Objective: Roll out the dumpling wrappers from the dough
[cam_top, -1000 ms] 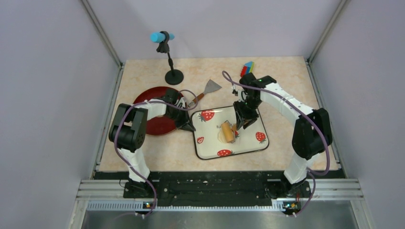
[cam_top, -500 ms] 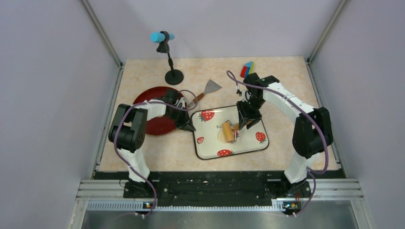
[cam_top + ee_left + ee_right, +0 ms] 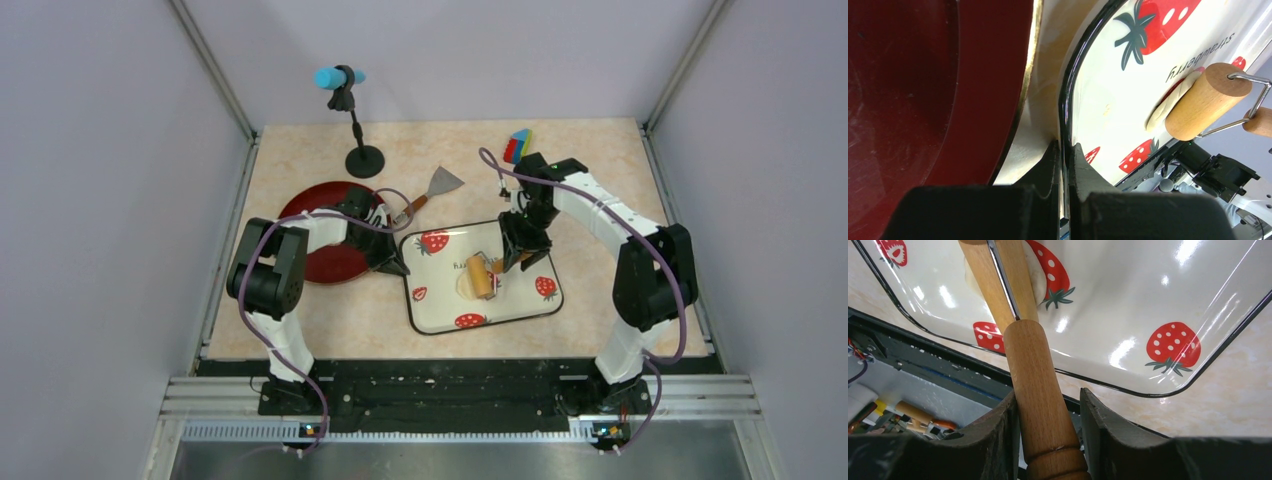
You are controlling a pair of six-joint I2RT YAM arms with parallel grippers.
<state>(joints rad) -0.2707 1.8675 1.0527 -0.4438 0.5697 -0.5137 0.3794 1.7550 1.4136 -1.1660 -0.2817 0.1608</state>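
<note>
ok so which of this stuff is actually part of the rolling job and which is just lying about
In use: dough, under the rolling pin held by the right end effector; strawberry tray, rim pinched by the left end effector.
Lying about: red plate, scraper, microphone stand, coloured block.

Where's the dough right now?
In the top view, the dough lies on the strawberry tray, centre-right of the table, under the rolling pin held by the right gripper.
</note>
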